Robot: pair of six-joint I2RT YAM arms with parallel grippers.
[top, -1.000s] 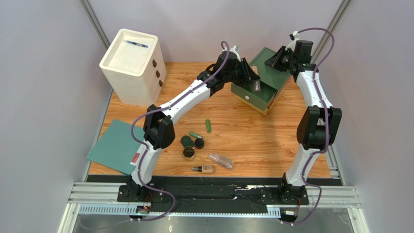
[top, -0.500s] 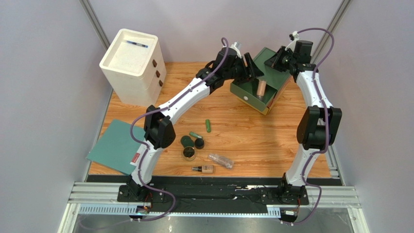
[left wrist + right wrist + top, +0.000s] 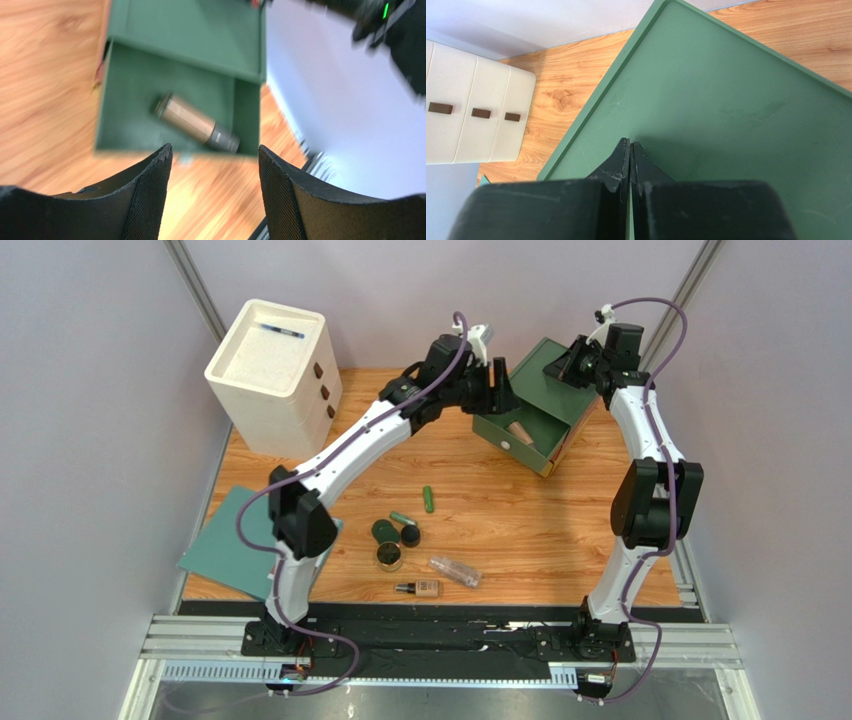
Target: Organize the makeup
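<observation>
Left wrist view, beige bottle (image 3: 194,124), dark cap, lying in green drawer (image 3: 134,85)

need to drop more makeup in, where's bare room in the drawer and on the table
Drawer: bare floor on both sides of the bottle. Table: open wood between the clear bottle and the right arm, and between the far tube and the drawer. Crowded around the jars and compact.
</observation>
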